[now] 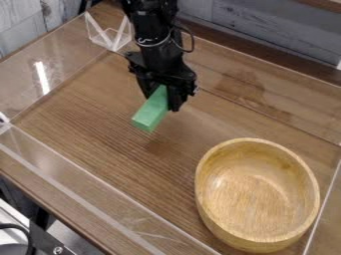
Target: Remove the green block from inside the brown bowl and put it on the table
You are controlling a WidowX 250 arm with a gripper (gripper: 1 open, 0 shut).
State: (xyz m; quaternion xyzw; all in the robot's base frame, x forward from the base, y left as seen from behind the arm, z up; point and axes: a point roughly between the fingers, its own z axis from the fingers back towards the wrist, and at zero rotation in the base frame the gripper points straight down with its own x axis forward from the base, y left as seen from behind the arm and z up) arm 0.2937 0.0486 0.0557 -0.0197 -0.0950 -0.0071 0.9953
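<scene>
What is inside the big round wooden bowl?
Nothing that shows: the round light-brown wooden bowl looks empty, only bare wood grain. Its near wall hides a little of the inside. The bright-green rectangular block is outside, held by the black gripper.
</scene>
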